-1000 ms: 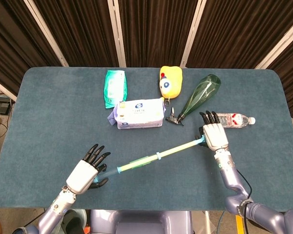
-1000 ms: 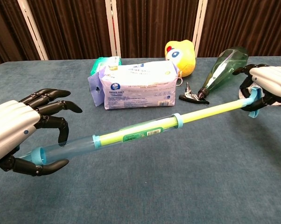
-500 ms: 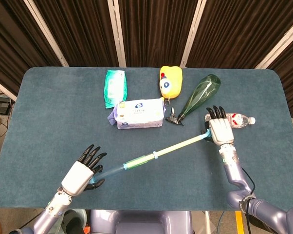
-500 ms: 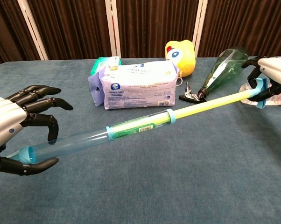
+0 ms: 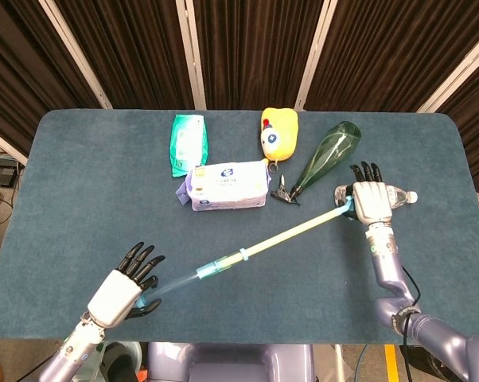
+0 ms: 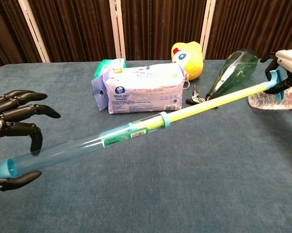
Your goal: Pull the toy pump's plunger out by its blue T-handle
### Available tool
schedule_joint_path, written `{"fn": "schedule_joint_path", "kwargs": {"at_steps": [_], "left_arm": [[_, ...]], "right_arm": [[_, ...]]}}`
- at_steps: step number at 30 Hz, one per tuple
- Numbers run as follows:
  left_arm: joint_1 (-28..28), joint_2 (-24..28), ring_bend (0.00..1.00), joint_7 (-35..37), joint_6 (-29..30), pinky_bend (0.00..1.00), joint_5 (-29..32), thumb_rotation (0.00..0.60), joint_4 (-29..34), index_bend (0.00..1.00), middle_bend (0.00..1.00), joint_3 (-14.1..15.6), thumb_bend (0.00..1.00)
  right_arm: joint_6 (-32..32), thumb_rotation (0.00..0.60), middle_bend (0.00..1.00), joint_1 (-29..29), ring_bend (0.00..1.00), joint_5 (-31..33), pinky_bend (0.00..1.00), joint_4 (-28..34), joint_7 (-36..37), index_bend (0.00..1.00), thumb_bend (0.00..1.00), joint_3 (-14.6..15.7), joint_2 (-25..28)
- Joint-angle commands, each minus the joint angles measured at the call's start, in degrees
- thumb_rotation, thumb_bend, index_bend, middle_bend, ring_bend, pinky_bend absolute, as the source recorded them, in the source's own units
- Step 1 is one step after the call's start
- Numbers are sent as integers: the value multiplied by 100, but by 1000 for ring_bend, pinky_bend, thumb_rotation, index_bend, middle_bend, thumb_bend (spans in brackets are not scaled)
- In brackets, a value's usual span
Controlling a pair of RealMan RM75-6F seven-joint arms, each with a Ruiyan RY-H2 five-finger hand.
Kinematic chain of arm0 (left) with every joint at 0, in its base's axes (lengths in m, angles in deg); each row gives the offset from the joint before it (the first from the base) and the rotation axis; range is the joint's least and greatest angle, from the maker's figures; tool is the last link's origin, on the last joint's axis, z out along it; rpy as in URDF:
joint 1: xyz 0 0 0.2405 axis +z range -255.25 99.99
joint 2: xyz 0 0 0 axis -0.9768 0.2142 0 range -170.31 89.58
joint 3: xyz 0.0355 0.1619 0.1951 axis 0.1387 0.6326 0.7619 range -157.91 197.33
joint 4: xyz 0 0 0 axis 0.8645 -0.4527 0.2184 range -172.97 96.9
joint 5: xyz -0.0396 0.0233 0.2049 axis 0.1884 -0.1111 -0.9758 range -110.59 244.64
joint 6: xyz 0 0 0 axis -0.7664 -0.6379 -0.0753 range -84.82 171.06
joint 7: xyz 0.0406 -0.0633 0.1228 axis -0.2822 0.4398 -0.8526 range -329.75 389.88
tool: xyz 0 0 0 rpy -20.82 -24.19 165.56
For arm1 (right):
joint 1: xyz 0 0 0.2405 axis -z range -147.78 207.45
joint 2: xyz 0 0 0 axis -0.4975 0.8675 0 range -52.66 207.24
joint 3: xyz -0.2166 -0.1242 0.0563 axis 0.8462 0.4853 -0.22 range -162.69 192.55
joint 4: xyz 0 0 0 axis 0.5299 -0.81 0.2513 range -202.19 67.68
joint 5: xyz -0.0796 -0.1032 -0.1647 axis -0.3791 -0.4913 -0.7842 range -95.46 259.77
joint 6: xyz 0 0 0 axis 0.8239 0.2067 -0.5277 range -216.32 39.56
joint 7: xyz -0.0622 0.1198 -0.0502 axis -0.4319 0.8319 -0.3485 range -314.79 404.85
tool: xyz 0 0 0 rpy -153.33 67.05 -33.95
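Note:
The toy pump's clear blue barrel (image 6: 83, 144) (image 5: 180, 279) runs from lower left toward the middle, raised above the table. My left hand (image 5: 122, 290) (image 6: 12, 145) grips the barrel's capped end (image 6: 5, 170). The yellow-green plunger rod (image 5: 295, 231) (image 6: 214, 99) stretches far out to the upper right. My right hand (image 5: 369, 200) (image 6: 286, 65) holds the blue T-handle (image 5: 347, 208) (image 6: 273, 80) at the rod's end, beside the plastic water bottle (image 5: 387, 194).
A white wipes pack (image 5: 227, 184) (image 6: 142, 89), a green packet (image 5: 188, 143), a yellow duck toy (image 5: 278, 132) (image 6: 188, 57) and a green spray bottle (image 5: 323, 157) (image 6: 231, 73) lie across the back of the blue table (image 5: 88, 199). The plunger rod passes just in front of the spray bottle's trigger.
The hands have drawn apart: the left moved down-left with the barrel, the right moved up-right with the T-handle. More of the plunger rod shows outside the barrel.

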Motion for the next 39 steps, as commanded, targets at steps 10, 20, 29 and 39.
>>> {"fn": "schedule_joint_path", "kwargs": {"at_steps": [10, 20, 29, 39], "left_arm": [[103, 128, 33, 188, 88, 0, -125, 600, 57, 649, 185, 69, 424], [128, 77, 33, 298, -3, 0, -171, 600, 2, 650, 187, 96, 443], [186, 71, 33, 298, 6, 0, -218, 600, 61, 650, 189, 104, 440], [177, 40, 56, 273, -33, 1, -247, 600, 60, 591, 216, 37, 426]], "right_arm": [[56, 600, 157, -136, 0, 84, 0, -340, -15, 875, 434, -41, -74], [70, 600, 159, -207, 0, 210, 0, -414, -139, 875, 439, -110, -49], [179, 600, 159, -266, 0, 307, 0, -538, -121, 875, 436, -137, -41], [264, 600, 103, -241, 0, 396, 0, -524, -22, 674, 416, -138, 0]]}}
